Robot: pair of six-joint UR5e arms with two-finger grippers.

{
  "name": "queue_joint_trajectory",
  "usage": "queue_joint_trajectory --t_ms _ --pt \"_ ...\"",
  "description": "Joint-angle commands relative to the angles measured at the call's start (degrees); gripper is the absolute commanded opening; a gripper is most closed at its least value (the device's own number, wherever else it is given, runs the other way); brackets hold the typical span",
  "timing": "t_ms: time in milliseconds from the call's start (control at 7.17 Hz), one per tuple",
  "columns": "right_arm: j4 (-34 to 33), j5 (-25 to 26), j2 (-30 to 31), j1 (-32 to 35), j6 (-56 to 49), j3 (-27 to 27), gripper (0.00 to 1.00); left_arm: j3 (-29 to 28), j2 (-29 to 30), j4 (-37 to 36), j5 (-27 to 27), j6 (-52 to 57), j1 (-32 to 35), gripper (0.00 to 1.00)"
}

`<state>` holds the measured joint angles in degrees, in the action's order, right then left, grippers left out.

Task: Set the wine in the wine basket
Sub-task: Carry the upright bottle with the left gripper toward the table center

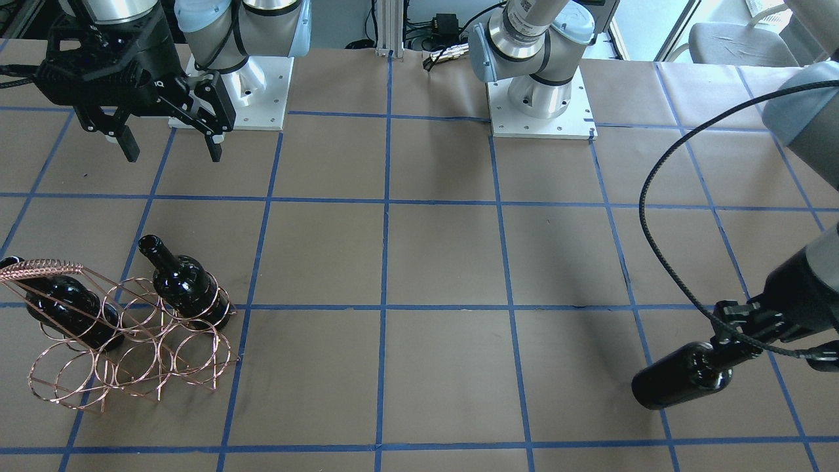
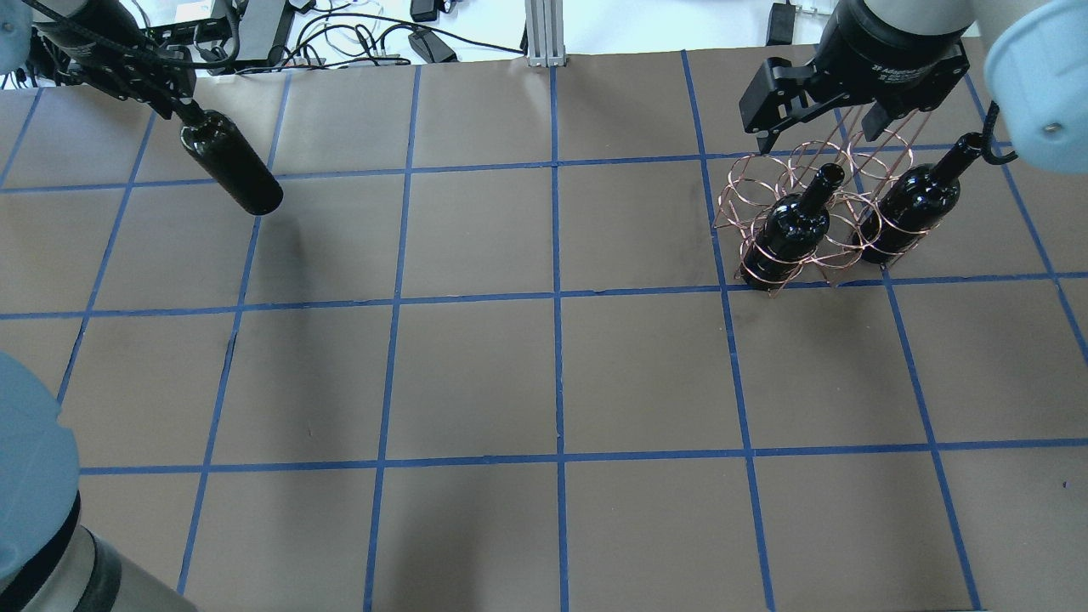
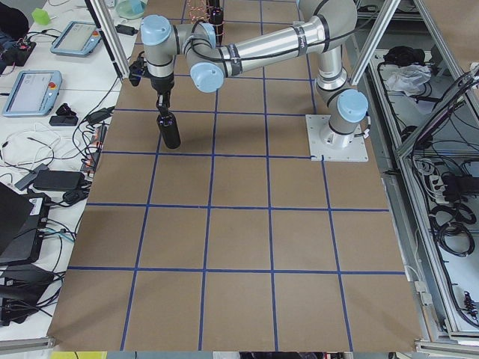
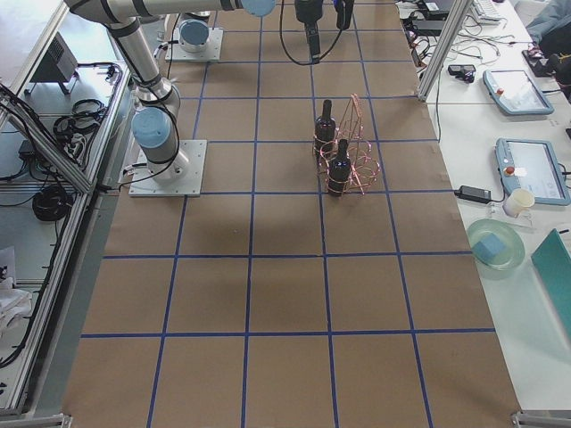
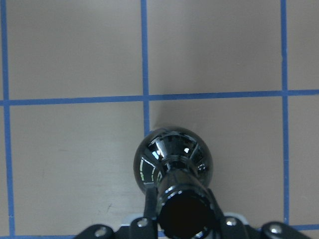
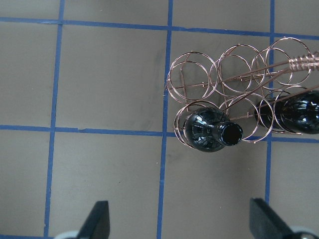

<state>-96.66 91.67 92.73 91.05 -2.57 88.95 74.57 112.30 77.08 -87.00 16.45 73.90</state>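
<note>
My left gripper (image 2: 174,98) is shut on the neck of a near-black wine bottle (image 2: 231,166) and holds it above the table at the far left; the left wrist view looks down along this bottle (image 5: 173,159). The copper wire wine basket (image 2: 769,183) stands at the far right with two alike bottles in it, one (image 2: 795,225) nearer the centre and one (image 2: 918,204) further right. My right gripper (image 2: 812,132) is open and empty above the basket. In the right wrist view its fingers (image 6: 99,221) frame the nearer bottle (image 6: 209,129) from above.
The table is brown paper with a blue tape grid (image 2: 557,293). The arm bases (image 1: 541,98) stand at the robot's edge. Cables and power bricks (image 2: 340,34) lie beyond the far edge. Several basket loops (image 6: 192,79) hold nothing.
</note>
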Motion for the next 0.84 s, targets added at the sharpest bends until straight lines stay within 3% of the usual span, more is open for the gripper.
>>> queue_joint_trajectory --t_ms 0,697 --pt "0.1 0.1 0.0 0.0 -0.1 0.0 1.0 5.5 -3.2 -0.4 0.1 -7.2 6.2 0.0" --pt "0.1 0.3 0.0 0.0 -0.1 0.2 1.0 10.7 -7.4 -1.0 0.4 -15.6 20.5 0.0"
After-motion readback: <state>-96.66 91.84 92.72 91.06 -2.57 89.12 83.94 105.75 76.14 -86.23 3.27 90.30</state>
